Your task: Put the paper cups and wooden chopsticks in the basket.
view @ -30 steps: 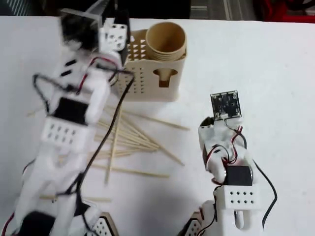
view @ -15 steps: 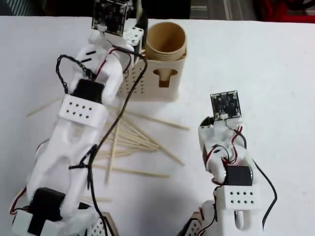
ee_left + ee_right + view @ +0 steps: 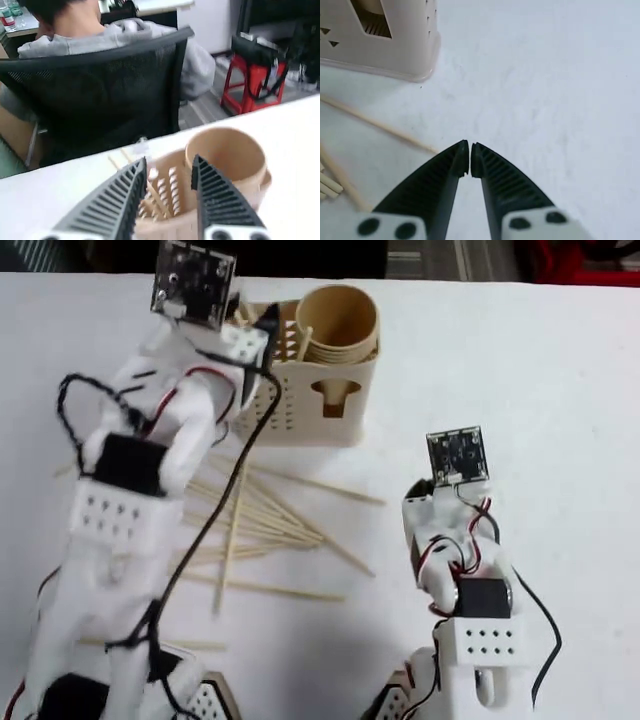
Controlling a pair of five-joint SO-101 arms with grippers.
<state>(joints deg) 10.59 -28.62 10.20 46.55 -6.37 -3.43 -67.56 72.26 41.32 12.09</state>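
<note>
You had strong, even overhead light on the white table [image 3: 560, 390], bright enough that in the high view the pale shell of the left arm [image 3: 120, 540] nearly washed into it. Shadows were soft and short: a faint grey band along the base of the basket [image 3: 300, 410], thin lines under the chopsticks [image 3: 270, 520]. In the left wrist view the room behind lay dimmer, the mesh chair [image 3: 100, 95] almost black. The right wrist view gave you an evenly lit tabletop.
</note>
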